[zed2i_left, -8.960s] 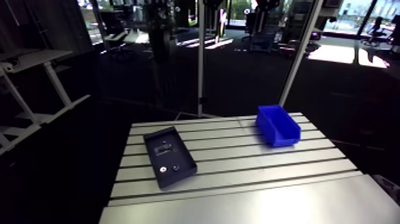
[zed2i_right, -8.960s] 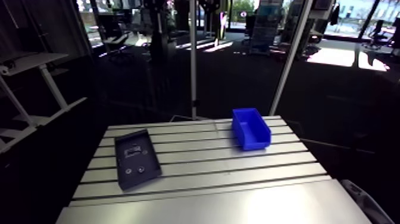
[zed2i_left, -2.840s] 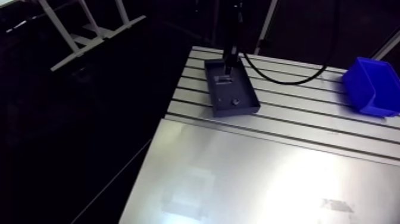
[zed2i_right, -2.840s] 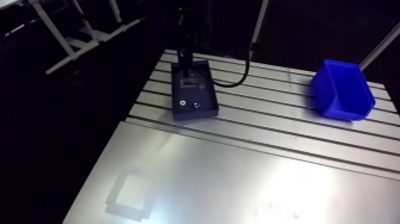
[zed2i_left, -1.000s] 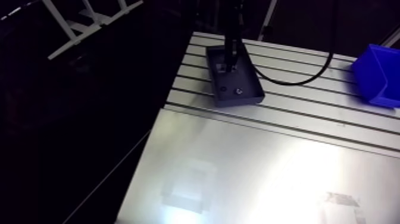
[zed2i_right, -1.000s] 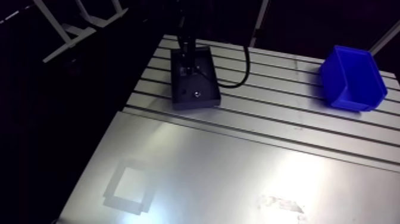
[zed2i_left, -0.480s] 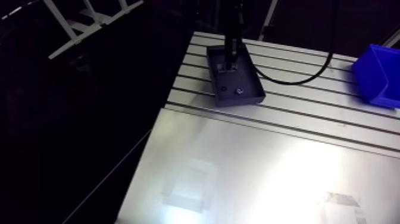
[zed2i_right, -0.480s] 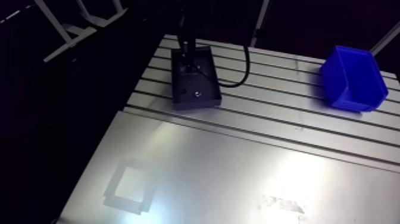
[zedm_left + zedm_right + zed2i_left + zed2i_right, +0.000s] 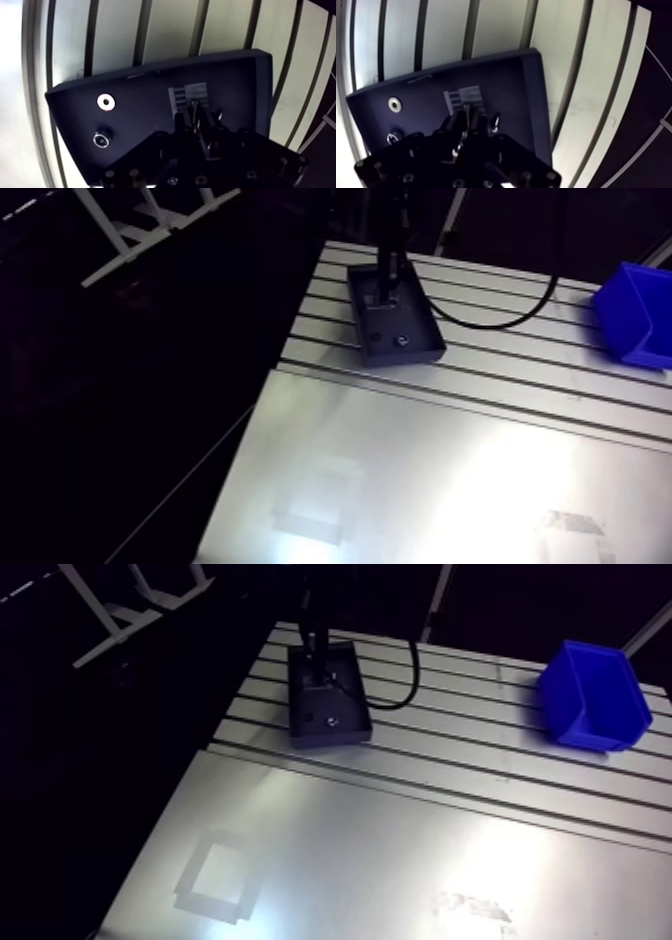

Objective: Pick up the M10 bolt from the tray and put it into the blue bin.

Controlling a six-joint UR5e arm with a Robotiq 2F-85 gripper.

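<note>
Down in the dark rectangular tray (image 9: 145, 97), the black two-fingered gripper (image 9: 198, 114) is hovering over a striped label (image 9: 194, 92); whether its jaws are clenching the M10 bolt I cannot tell. Beyond, the blue plastic bin (image 9: 590, 694) is sitting on the slotted aluminium tabletop (image 9: 480, 759).

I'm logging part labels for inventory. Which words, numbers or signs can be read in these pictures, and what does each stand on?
No text can be read.
White striped patch on the floor of the dark tray: pale bars only; any characters on it are too blurred to read.
Blue bin: no label or marking shows.
</note>
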